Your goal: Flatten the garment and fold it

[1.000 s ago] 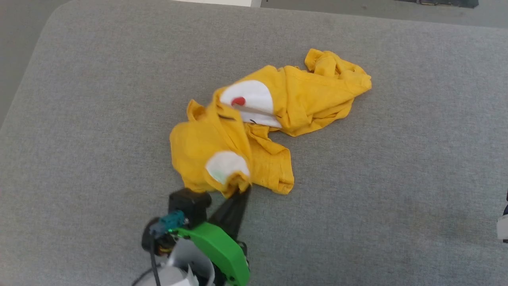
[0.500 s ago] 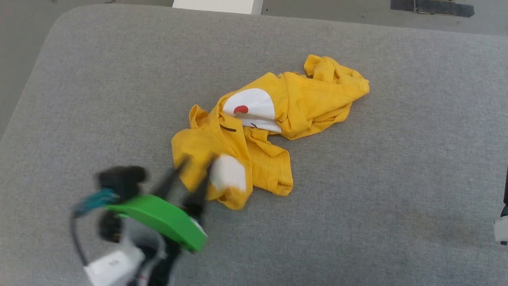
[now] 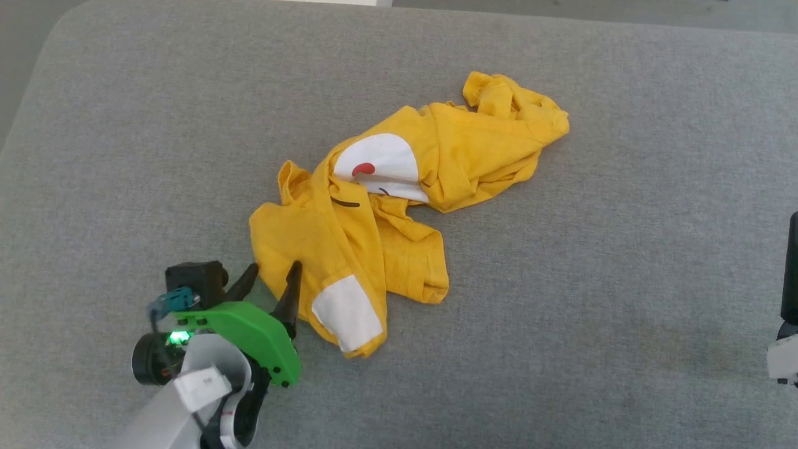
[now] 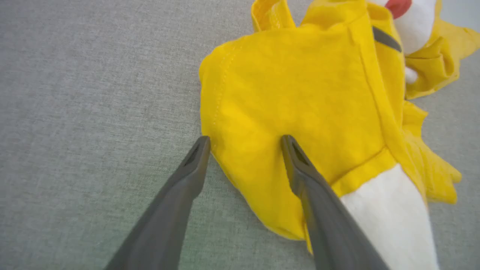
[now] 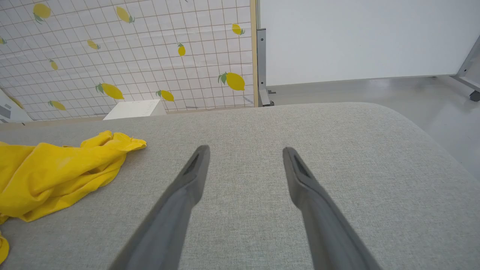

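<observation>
Your left hand (image 3: 272, 269) stands wide open and empty astride the near-left hem of the crumpled garment (image 3: 349, 237) lying on the grey surface (image 3: 592, 324), so lower it, pinch one layer and draw outward, while your right hand (image 5: 245, 153), open and empty, takes the bunched far end

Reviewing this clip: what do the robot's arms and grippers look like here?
The left gripper has two long, tapering dark grey fingers on a bright green curved housing, with a black block and teal cable connector beside it, on a white forearm. The right gripper has matching dark fingers.
</observation>
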Motion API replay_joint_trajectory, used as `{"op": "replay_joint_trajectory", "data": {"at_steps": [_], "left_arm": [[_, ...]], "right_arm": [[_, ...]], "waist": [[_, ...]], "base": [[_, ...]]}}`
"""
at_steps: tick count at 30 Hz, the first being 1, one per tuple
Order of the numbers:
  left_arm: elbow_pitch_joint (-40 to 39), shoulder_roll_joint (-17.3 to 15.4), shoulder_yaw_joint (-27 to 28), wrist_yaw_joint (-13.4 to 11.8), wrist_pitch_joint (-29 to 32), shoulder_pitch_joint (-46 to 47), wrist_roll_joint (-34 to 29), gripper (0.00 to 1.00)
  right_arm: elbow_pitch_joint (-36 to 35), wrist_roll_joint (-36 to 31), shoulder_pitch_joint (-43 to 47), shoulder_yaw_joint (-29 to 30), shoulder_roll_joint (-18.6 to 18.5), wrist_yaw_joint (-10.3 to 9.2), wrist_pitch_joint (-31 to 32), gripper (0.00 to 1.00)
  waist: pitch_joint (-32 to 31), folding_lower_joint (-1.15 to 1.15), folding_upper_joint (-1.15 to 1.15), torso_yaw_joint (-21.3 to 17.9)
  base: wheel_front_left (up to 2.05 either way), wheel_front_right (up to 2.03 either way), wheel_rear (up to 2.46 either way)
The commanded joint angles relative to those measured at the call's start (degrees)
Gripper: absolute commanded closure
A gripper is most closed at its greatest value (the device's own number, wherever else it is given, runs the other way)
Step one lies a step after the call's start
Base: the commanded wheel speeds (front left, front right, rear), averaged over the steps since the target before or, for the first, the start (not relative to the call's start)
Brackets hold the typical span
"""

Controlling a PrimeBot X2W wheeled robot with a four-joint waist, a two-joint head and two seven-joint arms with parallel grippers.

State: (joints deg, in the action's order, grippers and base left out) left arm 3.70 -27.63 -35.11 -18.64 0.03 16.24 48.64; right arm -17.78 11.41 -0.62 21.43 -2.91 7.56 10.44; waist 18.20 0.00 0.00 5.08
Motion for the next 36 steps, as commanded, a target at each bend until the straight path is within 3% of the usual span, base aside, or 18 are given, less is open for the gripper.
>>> {"op": "replay_joint_trajectory", "data": {"at_steps": [1, 2, 3, 4, 8, 13, 19, 23, 25, 26, 27, 28, 33, 36], "left_arm": [[1.96, 0.53, -0.35, 0.49, 0.42, 1.29, 0.06, 0.0], [3.84, 0.61, -1.07, 0.9, 0.74, 1.97, -0.49, 0.0], [5.1, 0.87, -1.39, 1.27, 0.66, 2.49, -0.73, 0.24], [6.3, 1.47, -1.43, 1.79, 0.21, 3.04, -0.62, 1.0], [7.1, 3.06, -0.17, 3.27, -2.56, 4.31, 0.29, 1.0], [-0.29, 3.09, 5.68, 1.99, -7.27, 2.35, 3.63, 1.0], [-7.33, -0.47, 15.26, -4.83, -11.08, -5.81, 6.75, 1.0], [-6.0, 0.08, 20.71, -9.04, -13.09, -12.1, 8.4, 1.0], [-4.08, 0.7, 20.8, -9.52, -13.33, -14.22, 8.56, 1.0], [-3.24, 1.21, 20.51, -9.13, -13.31, -14.72, 8.9, 0.93], [-2.38, 2.1, 20.4, -8.59, -13.41, -14.94, 9.44, 0.32], [-1.75, 2.65, 20.14, -8.1, -13.49, -14.97, 9.6, 0.0], [-1.58, 4.88, 19.82, -4.43, -14.47, -12.8, 8.0, 0.0], [-5.32, 4.99, 20.07, -1.45, -14.9, -11.0, 3.51, 0.0]], "right_arm": [[-0.53, -0.31, -0.54, -0.21, 0.03, -0.08, 0.21, 0.0], [-0.6, -0.34, -0.61, -0.35, 0.03, -0.08, 0.3, 0.0], [-0.67, -0.35, -0.68, -0.42, 0.03, -0.08, 0.35, 0.0], [-0.74, -0.37, -0.75, -0.43, 0.03, -0.08, 0.41, 0.0], [-0.86, -0.35, -0.68, 0.22, 0.03, -0.08, 0.46, 0.0], [-0.55, -0.15, -0.15, 1.13, 0.03, -0.08, 0.48, 0.0], [0.18, 0.5, 0.23, 0.78, 0.03, -0.08, 0.24, 0.0], [0.73, 0.79, 0.44, 0.51, 0.03, -0.08, 0.16, 0.0], [1.01, 0.87, 0.62, 0.51, 0.03, -0.08, 0.2, 0.0], [1.1, 0.88, 0.67, 0.5, 0.03, -0.08, 0.21, 0.0], [1.2, 0.91, 0.71, 0.49, 0.03, -0.08, 0.22, 0.0], [1.27, 0.93, 0.74, 0.48, 0.03, -0.08, 0.24, 0.0], [1.35, 0.86, 0.9, 0.53, 0.03, -0.08, 0.58, 0.0], [1.21, 0.72, 1.02, 0.64, 0.03, -0.08, 0.82, 0.0]], "waist": [[0.27, 0.0, 0.0, -0.39], [0.38, 0.0, 0.0, -0.6], [0.45, 0.0, 0.0, -0.73], [0.49, 0.0, 0.0, -0.84], [0.28, 0.0, 0.0, -0.63], [-0.94, 0.0, 0.0, 0.63], [-2.07, 0.0, 0.0, 1.76], [-2.11, 0.0, 0.0, 1.94], [-2.07, 0.0, 0.0, 1.99], [-2.05, 0.0, 0.0, 2.01], [-2.05, 0.0, 0.0, 2.04], [-2.07, 0.0, 0.0, 2.06], [-2.43, 0.0, 0.0, 2.27], [-2.86, 0.0, 0.0, 2.29]], "base": [[0.0, 0.0, 0.0], [0.0, 0.0, 0.0], [0.0, 0.0, 0.0], [0.0, 0.0, 0.0], [0.0, 0.0, 0.0], [0.0, 0.0, 0.0], [0.0, 0.0, 0.0], [0.0, 0.0, 0.0], [0.0, 0.0, 0.0], [0.0, 0.0, 0.0], [0.0, 0.0, 0.0], [0.0, 0.0, 0.0], [0.0, 0.0, 0.0], [0.0, 0.0, 0.0]]}}
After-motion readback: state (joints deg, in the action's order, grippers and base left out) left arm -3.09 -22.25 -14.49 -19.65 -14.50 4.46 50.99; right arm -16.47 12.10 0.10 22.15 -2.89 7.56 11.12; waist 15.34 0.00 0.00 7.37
